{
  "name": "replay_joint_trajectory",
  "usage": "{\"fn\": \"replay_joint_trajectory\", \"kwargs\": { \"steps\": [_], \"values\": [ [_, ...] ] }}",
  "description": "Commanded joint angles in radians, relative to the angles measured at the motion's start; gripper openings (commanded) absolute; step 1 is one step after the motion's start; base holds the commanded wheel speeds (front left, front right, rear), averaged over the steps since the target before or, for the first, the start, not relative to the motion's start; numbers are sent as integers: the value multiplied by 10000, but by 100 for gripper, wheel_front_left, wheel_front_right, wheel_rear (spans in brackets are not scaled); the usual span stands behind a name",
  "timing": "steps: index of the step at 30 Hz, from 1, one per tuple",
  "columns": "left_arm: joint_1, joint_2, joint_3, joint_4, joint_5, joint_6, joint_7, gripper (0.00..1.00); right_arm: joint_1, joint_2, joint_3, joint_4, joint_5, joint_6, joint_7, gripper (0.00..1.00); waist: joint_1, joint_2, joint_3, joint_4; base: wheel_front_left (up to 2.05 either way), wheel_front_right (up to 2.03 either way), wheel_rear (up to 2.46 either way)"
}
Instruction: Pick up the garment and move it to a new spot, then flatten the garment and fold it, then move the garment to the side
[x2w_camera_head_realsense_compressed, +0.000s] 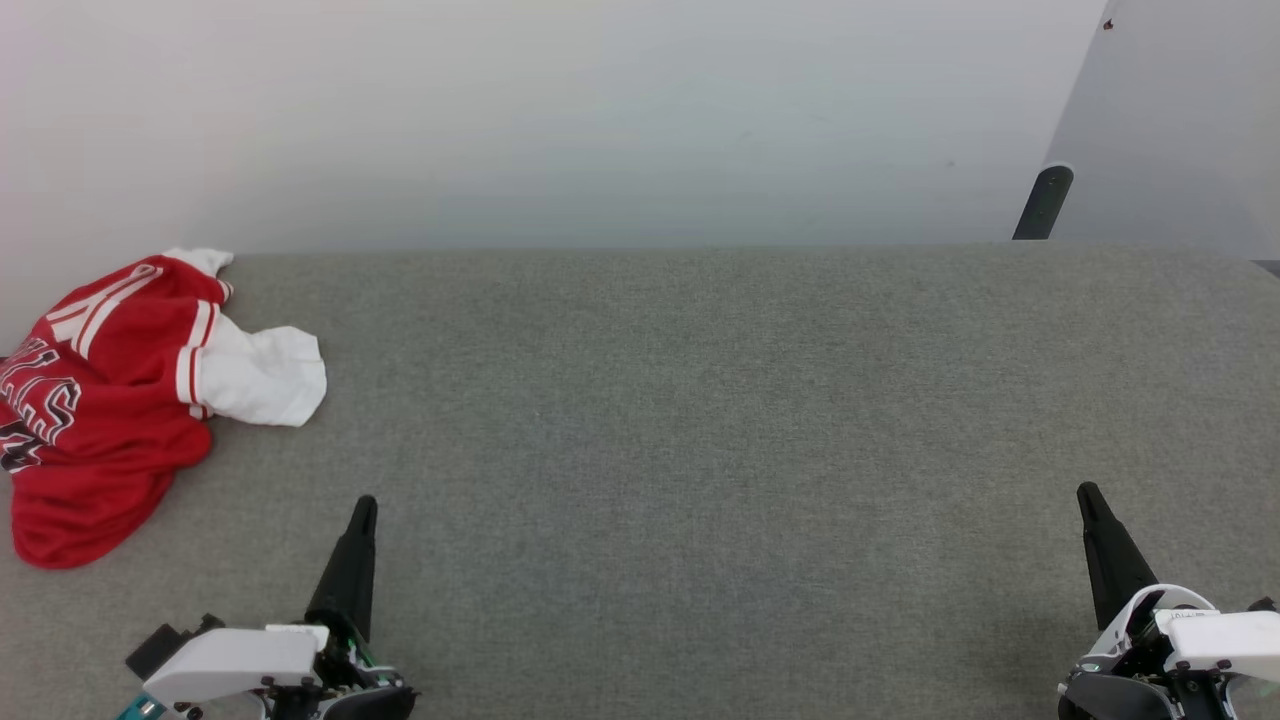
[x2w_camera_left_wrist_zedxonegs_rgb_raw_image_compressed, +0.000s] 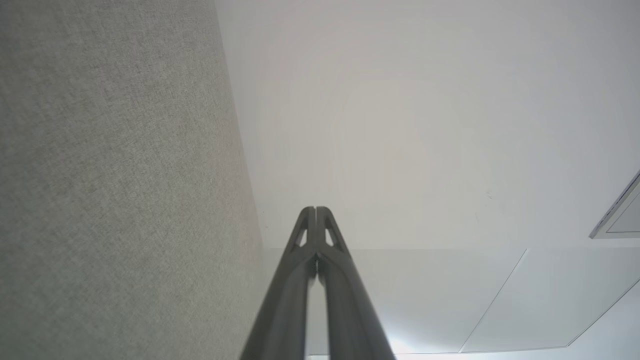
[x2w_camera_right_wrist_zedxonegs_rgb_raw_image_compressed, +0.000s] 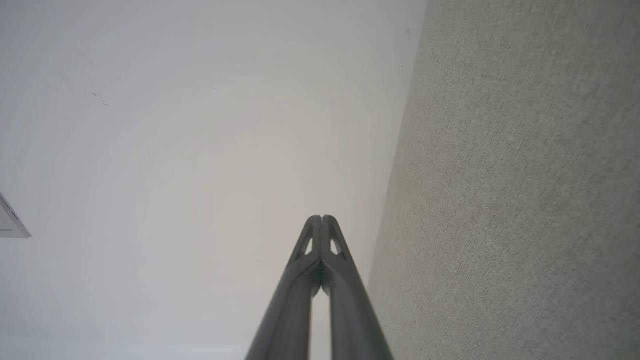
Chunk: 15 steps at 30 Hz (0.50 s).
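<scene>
- Head view: the garment (x2w_camera_head_realsense_compressed: 110, 400) lies crumpled at the table's (x2w_camera_head_realsense_compressed: 700, 450) left edge, near the far left corner, with one white sleeve flopped toward the middle. Part of it runs off the frame. It looks like a dropped heap awaiting pickup, so I judge the first step not yet begun.
- Head view, the arms: the left gripper (x2w_camera_head_realsense_compressed: 365, 503) and right gripper (x2w_camera_head_realsense_compressed: 1088, 492) sit at the near edge, well apart, each pinched closed on nothing. I'd judge this a resting pose. The left one is nearer the garment but clear of it.
- Left wrist view: its fingers (x2w_camera_left_wrist_zedxonegs_rgb_raw_image_compressed: 295, 280) meet at the tips, a closure the head view gives less plainly. The table runs along one side and a pale wall (x2w_camera_left_wrist_zedxonegs_rgb_raw_image_compressed: 425, 125) lies ahead.
- Right wrist view: here too the fingers (x2w_camera_right_wrist_zedxonegs_rgb_raw_image_compressed: 295, 300) are pressed together and bare, beside the table's felt and the wall. The garment's whereabouts come from the head view.
</scene>
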Motion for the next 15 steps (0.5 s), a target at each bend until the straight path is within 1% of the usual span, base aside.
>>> {"fn": "replay_joint_trajectory", "kwargs": {
  "steps": [1,8,9,13,15],
  "values": [
    [-94,5,2,8,35,-31,10,0,-37,22,15,-2,43,4,-4,0,0,0,0,0,0,0,0],
    [-94,5,2,8,35,-31,10,0,-37,22,15,-2,43,4,-4,0,0,0,0,0,0,0,0],
    [2,-2,-2,5,1,0,-2,100,1,0,3,6,-4,0,-2,100,0,0,0,0,0,0,0],
    [360,-102,-21,391,-4,2,-2,100,291,42,2,389,-4,-4,0,100,0,0,0,0,0,0,0],
    [383,-98,-69,310,31,11,-60,100,280,41,102,326,-42,-4,-89,100,0,0,-2,0,0,0,0]
  ]
}}
